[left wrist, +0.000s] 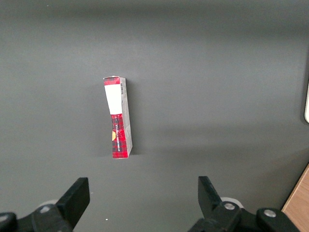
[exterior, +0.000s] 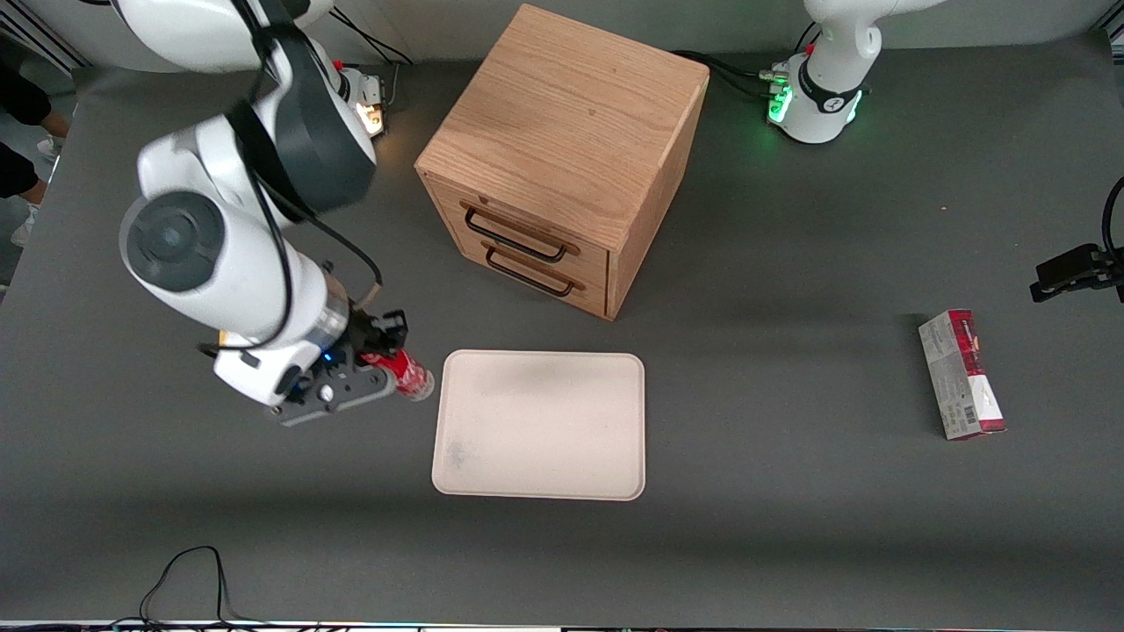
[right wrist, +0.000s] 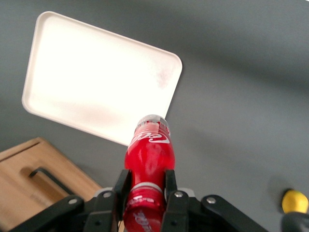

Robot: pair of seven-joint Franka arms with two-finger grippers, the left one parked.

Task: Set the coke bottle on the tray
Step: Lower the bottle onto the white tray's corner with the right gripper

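Observation:
The red coke bottle (exterior: 408, 373) (right wrist: 149, 154) hangs tilted in the air, clear base toward the tray. My right gripper (exterior: 379, 353) (right wrist: 146, 181) is shut on its neck just below the red cap. The pale pinkish-beige tray (exterior: 540, 424) (right wrist: 96, 77) lies flat on the grey table with nothing on it. The bottle's base is just beside the tray's edge at the working arm's end, above the table and not over the tray.
A wooden two-drawer cabinet (exterior: 562, 154) (right wrist: 29, 183) stands farther from the front camera than the tray, both drawers shut. A red-and-grey carton (exterior: 961, 373) (left wrist: 118, 117) lies toward the parked arm's end. A small yellow lump (right wrist: 294, 201) sits on the table near my gripper.

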